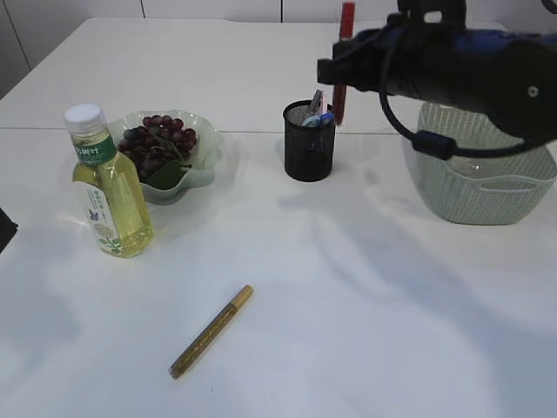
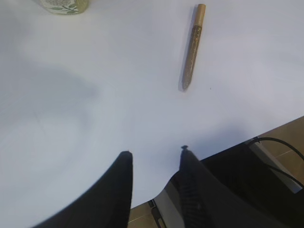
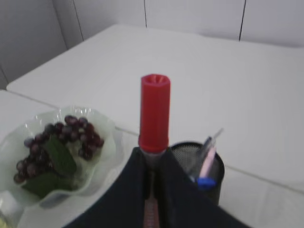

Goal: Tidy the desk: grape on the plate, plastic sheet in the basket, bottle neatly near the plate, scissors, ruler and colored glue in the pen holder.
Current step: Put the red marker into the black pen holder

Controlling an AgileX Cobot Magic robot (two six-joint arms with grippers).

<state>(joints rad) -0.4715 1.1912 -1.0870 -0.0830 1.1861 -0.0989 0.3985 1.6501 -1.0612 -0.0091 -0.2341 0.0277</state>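
My right gripper (image 3: 152, 159) is shut on a red glue pen (image 3: 155, 114) and holds it upright in the air in front of and above the black mesh pen holder (image 1: 309, 144), which has scissors and other items in it. The red pen (image 1: 345, 61) shows next to the right arm in the exterior view. A gold glue pen (image 1: 211, 331) lies on the table at the front; it also shows in the left wrist view (image 2: 192, 47). Grapes (image 1: 158, 144) lie on the pale green plate (image 1: 204, 148). The yellow bottle (image 1: 109, 187) stands beside the plate. My left gripper (image 2: 154, 156) is open and empty near the table's front edge.
A pale green basket (image 1: 483, 187) stands at the right, partly behind the right arm. The pen holder (image 3: 199, 164) also shows in the right wrist view, with the plate of grapes (image 3: 57, 147) to its left.
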